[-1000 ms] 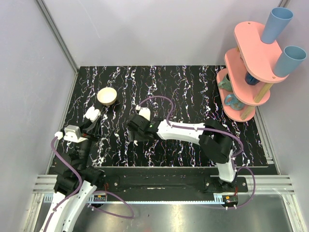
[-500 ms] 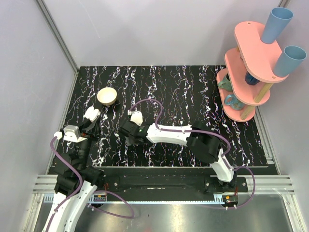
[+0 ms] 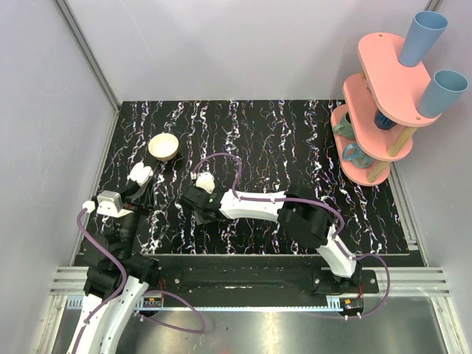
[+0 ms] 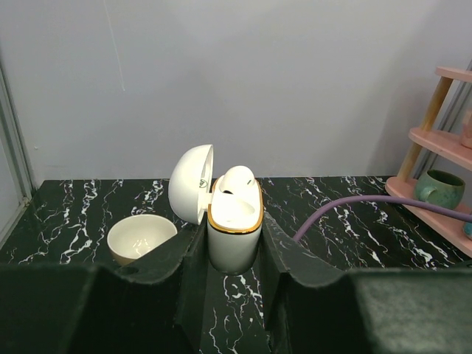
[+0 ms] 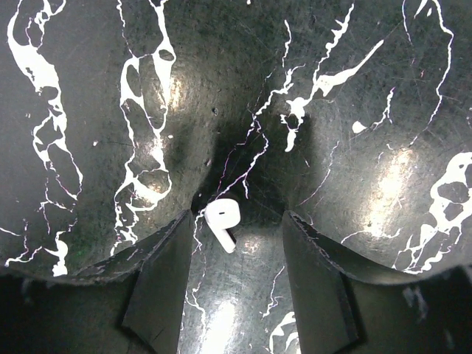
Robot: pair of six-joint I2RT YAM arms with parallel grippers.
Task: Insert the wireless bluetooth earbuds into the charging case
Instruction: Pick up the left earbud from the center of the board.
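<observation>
Case [image 4: 234, 237] clamped in left gripper [image 4: 234, 257]; right gripper [image 5: 237, 221], pointing down, straddles earbud [image 5: 223, 216] half-open.

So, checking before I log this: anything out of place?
One earbud lies loose on the table between the right gripper's fingers. The other earbud pokes up from the open case in the left gripper, maybe not seated.

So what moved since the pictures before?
The right pincer came down to the table and is narrowing around the loose earbud, not gripping it yet. The left pincer stayed shut on the open charging case, with the seated earbud in it. The bowl and pink rack stayed put.
</observation>
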